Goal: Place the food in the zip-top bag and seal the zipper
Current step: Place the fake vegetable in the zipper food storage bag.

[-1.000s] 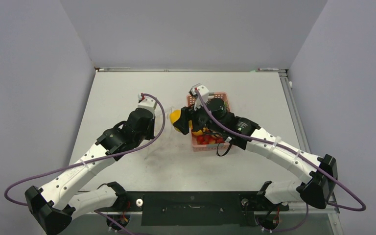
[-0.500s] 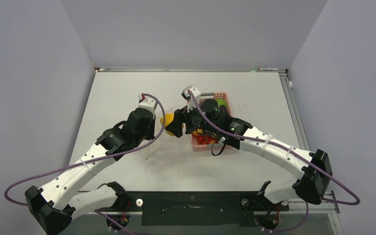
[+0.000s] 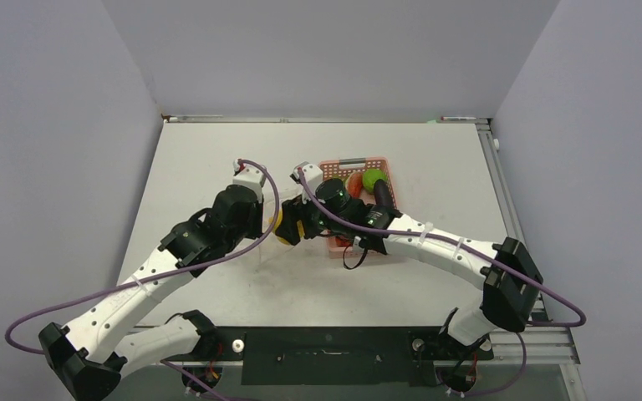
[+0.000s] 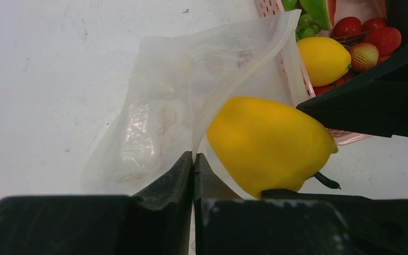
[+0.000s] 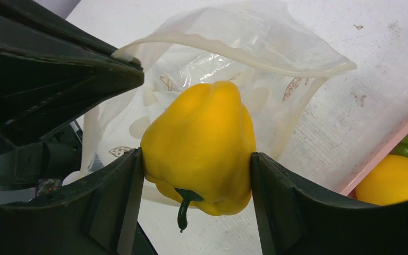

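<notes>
My right gripper (image 5: 196, 175) is shut on the yellow bell pepper (image 5: 202, 143), stem toward the camera, right at the open mouth of the clear zip-top bag (image 5: 255, 48). My left gripper (image 4: 193, 159) is shut on the bag's whitish zipper strip (image 4: 244, 69) and holds the mouth up. The pepper (image 4: 268, 143) shows beside the raised edge in the left wrist view. In the top view both grippers meet at the pepper (image 3: 282, 227), left of the pink basket (image 3: 353, 162).
The pink basket holds a yellow round fruit (image 4: 324, 58), red strawberries (image 4: 374, 34), green grapes (image 4: 304, 24) and a green piece (image 3: 374, 179). The two arms cross close together at the table's middle.
My right gripper has carried the yellow pepper leftward and down from the basket to the bag's mouth. The left gripper has held the bag's edge with little movement.
</notes>
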`<state>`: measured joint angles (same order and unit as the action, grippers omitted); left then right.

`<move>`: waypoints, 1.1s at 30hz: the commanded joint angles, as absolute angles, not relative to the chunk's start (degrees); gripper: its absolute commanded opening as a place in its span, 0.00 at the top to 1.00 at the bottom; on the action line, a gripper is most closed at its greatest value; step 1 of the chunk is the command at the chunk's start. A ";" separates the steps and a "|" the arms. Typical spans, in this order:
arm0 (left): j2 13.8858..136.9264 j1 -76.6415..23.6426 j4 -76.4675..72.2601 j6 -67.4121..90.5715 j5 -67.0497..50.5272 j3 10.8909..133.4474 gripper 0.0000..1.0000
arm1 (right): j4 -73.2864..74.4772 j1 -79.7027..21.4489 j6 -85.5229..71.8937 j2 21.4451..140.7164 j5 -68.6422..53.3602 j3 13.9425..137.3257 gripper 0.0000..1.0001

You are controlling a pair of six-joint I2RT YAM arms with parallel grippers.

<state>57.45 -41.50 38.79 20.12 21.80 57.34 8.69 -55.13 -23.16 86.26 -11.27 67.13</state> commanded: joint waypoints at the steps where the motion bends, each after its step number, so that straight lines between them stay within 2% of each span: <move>1: 55.04 -41.04 34.81 19.34 21.00 56.84 1.00 | 8.13 -56.10 -22.59 87.57 -6.65 67.58 0.66; 15: 47.85 -40.51 31.46 19.73 22.84 54.84 1.00 | 11.22 -59.36 -21.72 90.50 3.75 66.24 0.68; 22: 50.01 -40.27 32.03 19.52 21.25 55.37 1.00 | 10.87 -59.93 -21.53 90.77 3.88 67.85 0.68; 33: 51.77 -40.25 32.28 19.45 19.96 55.61 1.00 | 7.09 -60.10 -22.92 91.84 2.07 70.36 0.62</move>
<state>51.88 -40.64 35.66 20.10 20.60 54.57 10.90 -59.72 -22.15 91.07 2.15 67.18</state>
